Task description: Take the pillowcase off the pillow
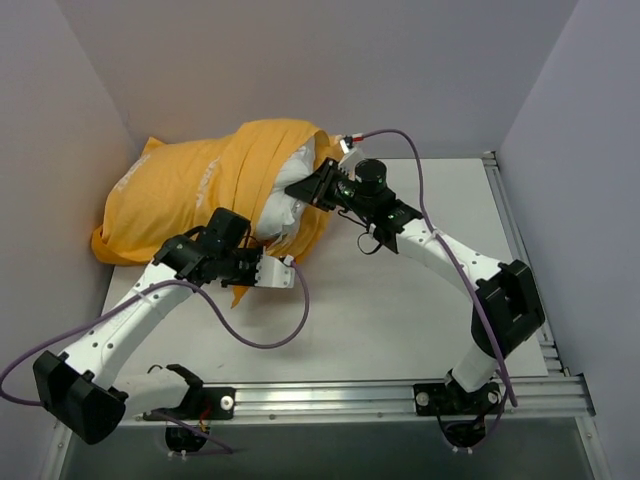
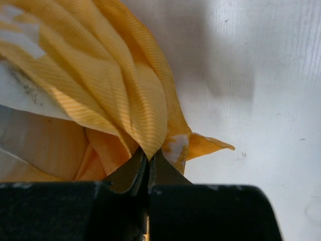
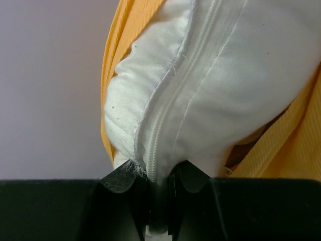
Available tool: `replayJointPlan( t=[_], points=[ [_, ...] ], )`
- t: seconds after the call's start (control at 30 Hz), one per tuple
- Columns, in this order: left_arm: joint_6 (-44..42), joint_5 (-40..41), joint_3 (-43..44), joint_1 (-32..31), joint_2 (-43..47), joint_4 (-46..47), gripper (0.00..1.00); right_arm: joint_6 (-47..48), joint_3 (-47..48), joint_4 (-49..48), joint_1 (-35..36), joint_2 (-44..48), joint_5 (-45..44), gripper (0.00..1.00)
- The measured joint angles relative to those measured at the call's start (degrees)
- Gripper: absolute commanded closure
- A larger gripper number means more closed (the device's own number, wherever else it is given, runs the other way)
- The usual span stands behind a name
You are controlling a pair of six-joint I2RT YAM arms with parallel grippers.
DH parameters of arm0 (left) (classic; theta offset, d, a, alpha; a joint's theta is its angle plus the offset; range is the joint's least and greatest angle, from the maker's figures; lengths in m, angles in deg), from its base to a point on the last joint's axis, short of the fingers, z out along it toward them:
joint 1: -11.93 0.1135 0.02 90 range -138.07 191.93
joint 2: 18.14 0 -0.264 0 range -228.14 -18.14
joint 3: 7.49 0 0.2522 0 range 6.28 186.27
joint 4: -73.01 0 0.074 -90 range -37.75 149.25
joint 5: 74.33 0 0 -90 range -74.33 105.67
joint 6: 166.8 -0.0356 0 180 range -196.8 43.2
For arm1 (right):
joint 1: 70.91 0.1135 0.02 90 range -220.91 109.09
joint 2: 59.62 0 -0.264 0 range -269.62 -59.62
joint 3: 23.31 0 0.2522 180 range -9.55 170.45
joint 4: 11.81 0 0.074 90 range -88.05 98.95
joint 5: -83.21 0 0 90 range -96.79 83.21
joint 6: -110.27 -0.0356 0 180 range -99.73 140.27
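Note:
The orange-yellow pillowcase lies bunched at the table's back left, with faint white text on its top. The white pillow pokes out of its open end on the right. My left gripper is shut on a folded edge of the pillowcase at the front of the opening. My right gripper is shut on the pillow's zippered seam at its exposed end. Most of the pillow is hidden inside the pillowcase.
Grey walls close in the table at the back and both sides, and the pillowcase rests against the back left corner. A metal rail runs along the near edge, by the arm bases.

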Motion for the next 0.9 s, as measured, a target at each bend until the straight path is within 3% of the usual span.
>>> replayJointPlan(
  t=[0.3, 0.4, 0.47, 0.53, 0.77, 0.83, 0.9],
  points=[
    [6.16, -4.04, 6.78, 12.98, -10.05, 4.31, 0.95, 2.64, -16.87, 3.69, -2.58, 13.14, 2.12, 1.00],
    [6.99, -7.63, 9.60, 13.84, -10.97, 2.32, 0.45, 4.96, -21.66, 4.79, -1.01, 16.41, 0.70, 1.00],
    [6.99, -10.12, 11.23, 13.20, -10.93, -1.44, 0.19, 5.20, -26.10, 2.03, 0.26, 17.11, 0.39, 1.00],
    [6.80, -12.22, 12.74, 11.96, -10.93, -5.29, 0.05, 5.20, -30.21, -0.07, 1.18, 16.15, 0.31, 1.00],
    [10.60, -22.25, 24.57, 4.96, -13.22, -15.80, 0.04, 5.29, -37.05, -5.55, 1.90, 10.21, 1.09, 1.00],
    [17.18, -23.21, 28.39, 2.51, -14.64, -13.46, 0.18, 5.14, -38.47, -8.13, 1.90, 9.60, 1.57, 1.00],
    [23.19, -19.93, 29.55, -0.72, -15.87, -7.72, 0.21, 4.85, -39.56, -10.47, 1.90, 9.22, 1.90, 1.00]
  ],
)
